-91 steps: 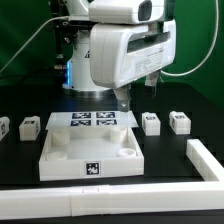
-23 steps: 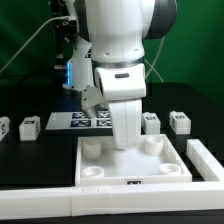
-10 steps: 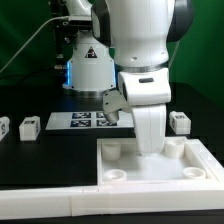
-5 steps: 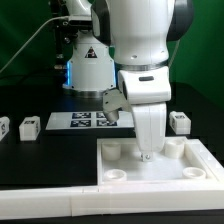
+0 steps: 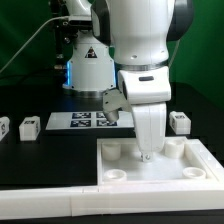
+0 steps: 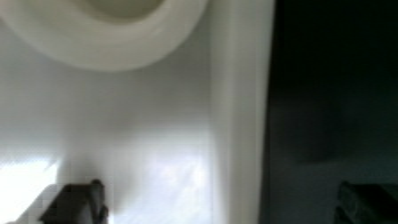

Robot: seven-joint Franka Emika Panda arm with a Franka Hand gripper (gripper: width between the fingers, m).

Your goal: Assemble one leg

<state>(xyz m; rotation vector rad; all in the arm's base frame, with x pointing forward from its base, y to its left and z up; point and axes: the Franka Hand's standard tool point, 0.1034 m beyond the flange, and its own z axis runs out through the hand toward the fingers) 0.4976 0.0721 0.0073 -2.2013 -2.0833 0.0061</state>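
Three small white legs with tags stand on the black table in the exterior view: two at the left [image 5: 4, 127] [image 5: 29, 126] and one at the right [image 5: 180, 122]. My gripper [image 5: 147, 156] points straight down at the far wall of the large white tray [image 5: 120, 172], close to a leg that my arm hides. In the wrist view my gripper [image 6: 222, 203] is open. One fingertip [image 6: 71, 203] hangs over the tray's white surface [image 6: 143, 130] and the other over the dark table. It holds nothing. A round corner hole [image 6: 121, 12] shows ahead.
The tray sits in the corner of a white L-shaped fence, with one bar along the front [image 5: 50, 198] and one at the exterior view's right [image 5: 208, 158]. The marker board [image 5: 82, 121] lies behind the tray. My arm hides the table just behind the tray.
Since 9 s ago the tray has slid toward the front and the exterior view's right, into the fence corner, with my gripper on it. Over the last second nothing visibly moved.
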